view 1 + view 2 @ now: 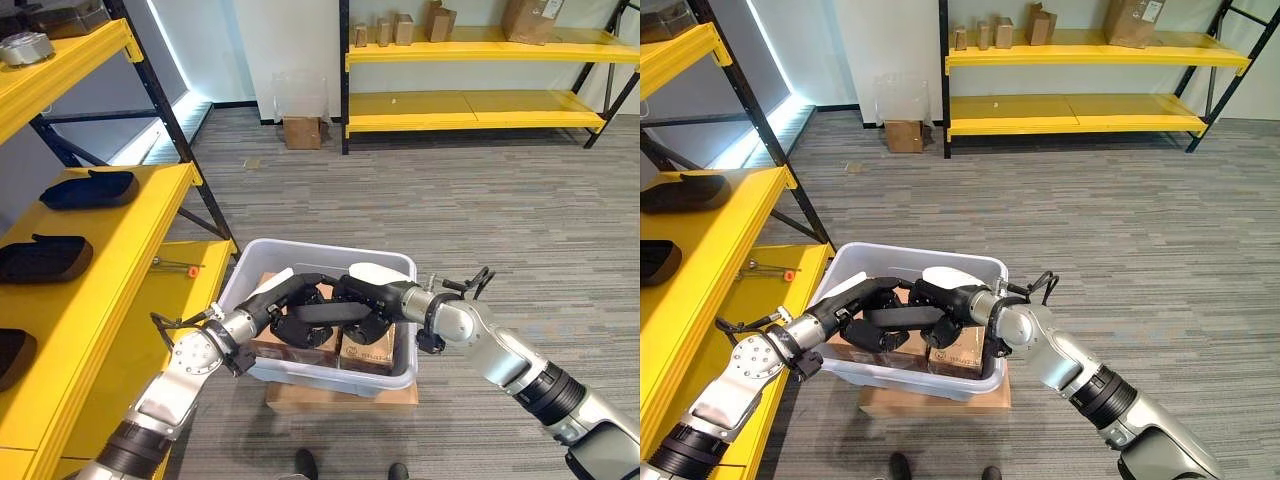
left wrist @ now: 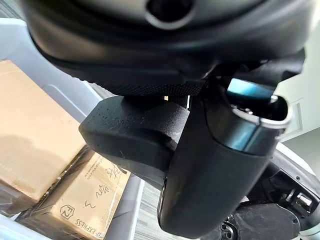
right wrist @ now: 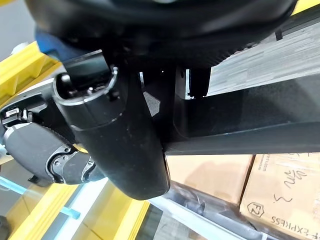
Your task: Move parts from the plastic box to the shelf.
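- Two dark robot hands meet inside a pale translucent plastic box that stands on a flat brown cardboard sheet on the grey carpet.
- The left hand curls its fingers round one end of a long black moulded plastic part; the right hand grips the other end the same way, thumb wrapped under it.
- The part sits between both hands, just above two brown cardboard cartons lying in the box.
- Beside the box, on the robot's left, stands a yellow shelf with dark uprights; three similar black parts rest on it.
- Another yellow shelf stands well apart at the far wall, carrying small cardboard boxes.
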